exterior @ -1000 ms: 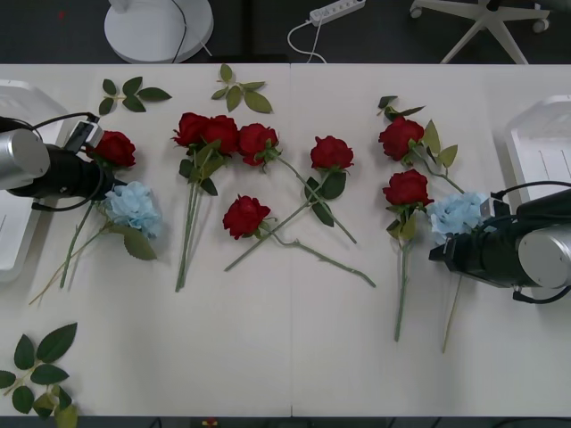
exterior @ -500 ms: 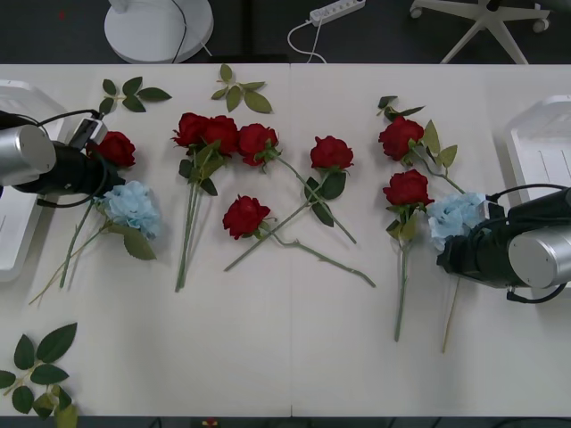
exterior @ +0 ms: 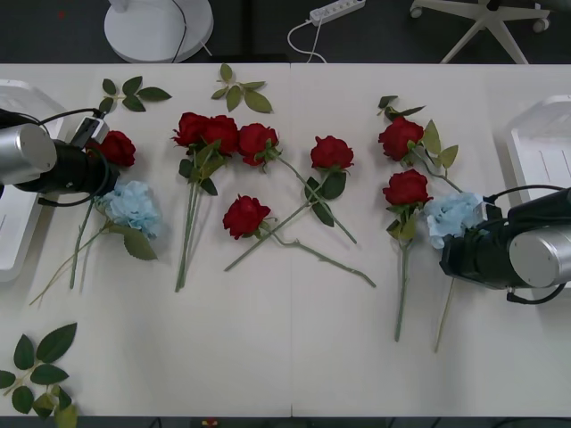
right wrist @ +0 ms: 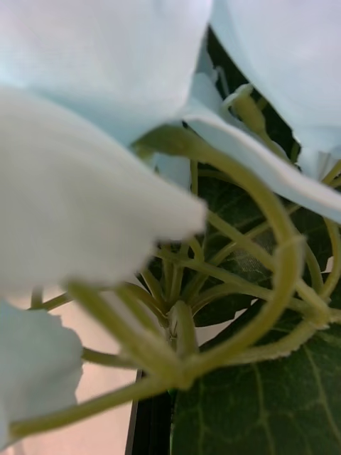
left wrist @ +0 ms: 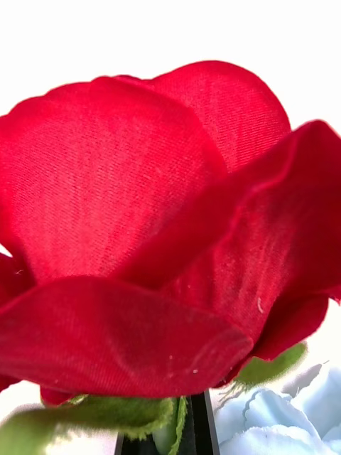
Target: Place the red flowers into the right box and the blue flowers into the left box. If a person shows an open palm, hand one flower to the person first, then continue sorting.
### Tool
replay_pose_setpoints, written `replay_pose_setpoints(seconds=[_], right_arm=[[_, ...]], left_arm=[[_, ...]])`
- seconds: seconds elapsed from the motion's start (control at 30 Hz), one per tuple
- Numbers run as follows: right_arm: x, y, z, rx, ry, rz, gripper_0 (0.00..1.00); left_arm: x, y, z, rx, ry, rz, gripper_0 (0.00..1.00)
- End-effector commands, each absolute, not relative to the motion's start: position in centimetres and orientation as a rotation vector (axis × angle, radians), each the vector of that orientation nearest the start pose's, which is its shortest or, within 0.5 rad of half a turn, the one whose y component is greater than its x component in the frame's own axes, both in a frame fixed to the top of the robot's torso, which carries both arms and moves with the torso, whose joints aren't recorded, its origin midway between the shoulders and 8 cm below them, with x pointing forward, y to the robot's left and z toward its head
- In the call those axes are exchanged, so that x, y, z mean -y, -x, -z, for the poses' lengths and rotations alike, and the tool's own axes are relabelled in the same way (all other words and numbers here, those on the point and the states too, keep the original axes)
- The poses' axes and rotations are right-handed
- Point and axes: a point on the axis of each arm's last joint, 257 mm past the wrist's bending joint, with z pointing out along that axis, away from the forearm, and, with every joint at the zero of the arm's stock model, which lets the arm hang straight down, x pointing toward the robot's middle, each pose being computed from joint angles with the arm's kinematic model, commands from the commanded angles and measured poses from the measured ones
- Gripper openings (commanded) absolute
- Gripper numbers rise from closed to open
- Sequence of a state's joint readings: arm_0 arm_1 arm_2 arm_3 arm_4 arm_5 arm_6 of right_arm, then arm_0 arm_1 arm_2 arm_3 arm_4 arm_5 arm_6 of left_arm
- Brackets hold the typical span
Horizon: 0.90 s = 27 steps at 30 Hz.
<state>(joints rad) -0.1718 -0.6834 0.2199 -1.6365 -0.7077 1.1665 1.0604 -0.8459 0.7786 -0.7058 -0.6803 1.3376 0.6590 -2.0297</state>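
I read this as an office or lab room: a white worktable [exterior: 294,357], a dark floor beyond it, a white power strip [exterior: 336,11], a swivel chair's star base [exterior: 486,22], a round stand base [exterior: 159,28].

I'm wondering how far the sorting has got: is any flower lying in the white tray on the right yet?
No: in the front view the right box holds no flower, and the red flowers lie on the table.

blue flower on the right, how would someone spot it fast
Start at the white tray on the table's right edge and move inward to the right claw. The pale blue flower sits right against it, just below and right of a red rose. It is the only blue cluster on that side.
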Motion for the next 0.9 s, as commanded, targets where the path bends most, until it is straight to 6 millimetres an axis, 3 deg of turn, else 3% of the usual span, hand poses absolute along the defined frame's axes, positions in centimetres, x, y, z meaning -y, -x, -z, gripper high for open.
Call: replay_pose_setpoints(seconds=[0.03,0.13,0.3,0.4,0.53,0.63,0.67,0.83,0.9], right_arm=[[30.6,-44.9,34.2,-2.672,-0.125,-0.246,0.0],[31.0,-44.7,33.1,-2.676,-0.035,-0.249,0.0],[32.7,-44.6,29.1,-2.658,0.131,-0.21,0.0],[34.1,-44.3,26.5,-2.649,0.234,-0.177,0.0],[34.5,-43.9,22.9,-2.579,0.403,-0.195,0.0],[33.0,-43.3,20.0,-2.474,0.555,-0.269,0.0],[31.6,-42.9,18.6,-2.426,0.594,-0.356,0.0],[26.7,-41.7,14.8,-2.253,0.733,-0.596,0.0],[25.6,-41.4,13.6,-2.193,0.781,-0.631,0.0]], left_arm=[[-39.4,-62.7,26.6,-2.365,-0.392,-0.039,0.0],[-39.8,-63.0,24.8,-2.338,-0.394,-0.032,0.0],[-40.7,-62.8,20.4,-2.296,-0.39,0.012,0.0],[-40.9,-61.9,17.2,-2.278,-0.402,0.056,0.0],[-39.9,-60.0,13.2,-2.266,-0.426,0.161,0.0],[-39.1,-58.0,10.5,-2.249,-0.415,0.271,0.0],[-38.7,-57.1,9.4,-2.229,-0.417,0.321,0.0],[-37.1,-53.8,6.5,-2.124,-0.445,0.431,0.0],[-36.2,-52.5,5.7,-2.074,-0.459,0.464,0.0]])
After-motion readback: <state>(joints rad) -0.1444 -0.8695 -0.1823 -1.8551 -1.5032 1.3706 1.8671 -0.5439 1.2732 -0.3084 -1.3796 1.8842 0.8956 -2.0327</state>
